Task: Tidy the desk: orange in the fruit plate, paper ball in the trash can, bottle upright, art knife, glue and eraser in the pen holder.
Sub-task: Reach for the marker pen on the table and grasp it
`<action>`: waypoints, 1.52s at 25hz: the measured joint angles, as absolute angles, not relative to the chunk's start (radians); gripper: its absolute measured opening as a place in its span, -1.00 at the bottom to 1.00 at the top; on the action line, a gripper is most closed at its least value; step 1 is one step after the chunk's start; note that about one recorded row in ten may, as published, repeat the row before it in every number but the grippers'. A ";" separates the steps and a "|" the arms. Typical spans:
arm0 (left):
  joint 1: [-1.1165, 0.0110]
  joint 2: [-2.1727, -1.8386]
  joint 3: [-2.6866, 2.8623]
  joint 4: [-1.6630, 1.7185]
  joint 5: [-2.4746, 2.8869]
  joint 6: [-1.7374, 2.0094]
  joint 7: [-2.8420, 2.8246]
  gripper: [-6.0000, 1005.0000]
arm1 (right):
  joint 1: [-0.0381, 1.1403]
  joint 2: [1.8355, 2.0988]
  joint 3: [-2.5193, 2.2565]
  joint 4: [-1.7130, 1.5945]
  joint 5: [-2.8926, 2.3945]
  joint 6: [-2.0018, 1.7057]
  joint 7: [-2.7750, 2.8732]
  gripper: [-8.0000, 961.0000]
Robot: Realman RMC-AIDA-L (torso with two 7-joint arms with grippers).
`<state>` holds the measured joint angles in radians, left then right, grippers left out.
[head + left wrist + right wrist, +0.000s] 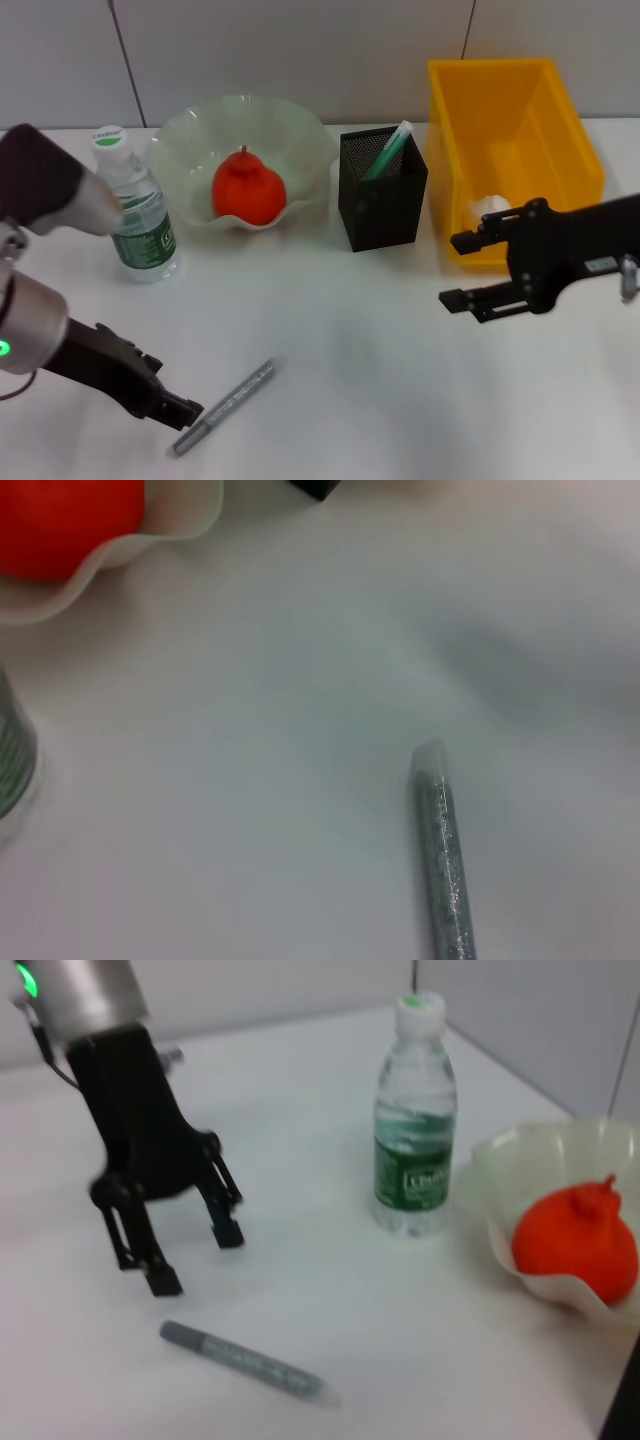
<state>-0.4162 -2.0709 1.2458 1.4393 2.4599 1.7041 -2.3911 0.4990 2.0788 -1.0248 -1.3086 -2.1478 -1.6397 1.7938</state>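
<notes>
A staged desk set-up in a lab or office-like room is being shown. A plain white worktop (400, 350) is being backed by pale grey panelled walls (300, 50) with dark seams. Office items are being displayed along its far edge: a black mesh pen holder (382, 190) and a yellow trash can (510, 140). Black robot arms are being seen over the near edge.
</notes>
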 joint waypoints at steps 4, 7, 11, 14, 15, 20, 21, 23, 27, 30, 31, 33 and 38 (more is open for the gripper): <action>-0.364 -2.072 1.448 1.558 2.514 1.626 -2.524 0.58 | 0.452 2.078 -0.962 -1.242 -2.048 -1.656 1.640 0.51; -0.347 -2.072 1.511 1.582 2.529 1.595 -2.592 0.57 | 0.422 2.079 -0.898 -1.183 -2.013 -1.681 1.522 0.51; -0.336 -2.072 1.546 1.602 2.564 1.585 -2.630 0.57 | 0.414 2.079 -0.829 -1.116 -2.004 -1.683 1.456 0.51; -0.327 -2.072 1.618 1.652 2.610 1.590 -2.712 0.56 | 0.416 2.077 -0.791 -1.088 -2.004 -1.680 1.430 0.51; -0.325 -2.072 1.637 1.669 2.613 1.595 -2.740 0.56 | 0.416 2.077 -0.791 -1.088 -2.004 -1.680 1.430 0.51; -0.324 -2.073 1.693 1.685 2.638 1.599 -2.794 0.56 | 0.414 2.077 -0.779 -1.085 -2.003 -1.677 1.418 0.51; -0.323 -2.074 1.716 1.685 2.648 1.592 -2.811 0.56 | 0.419 2.077 -0.779 -1.083 -2.003 -1.677 1.417 0.51; -0.323 -2.074 1.716 1.685 2.648 1.592 -2.811 0.55 | 0.421 2.077 -0.780 -1.081 -2.003 -1.677 1.417 0.51; -0.322 -2.074 1.750 1.679 2.673 1.556 -2.846 0.55 | 0.425 2.078 -0.784 -1.074 -2.003 -1.675 1.409 0.51; -0.325 -2.076 1.764 1.645 2.692 1.531 -2.852 0.55 | 0.432 2.078 -0.782 -1.064 -2.004 -1.672 1.401 0.51; -0.327 -2.076 1.764 1.638 2.690 1.530 -2.851 0.54 | 0.437 2.076 -0.780 -1.054 -2.006 -1.668 1.400 0.51; -0.330 -2.076 1.765 1.625 2.688 1.530 -2.848 0.54 | 0.439 2.075 -0.778 -1.050 -2.007 -1.666 1.399 0.51; -0.331 -2.075 1.778 1.610 2.688 1.529 -2.848 0.42 | 0.439 2.074 -0.778 -1.049 -2.007 -1.662 1.399 0.51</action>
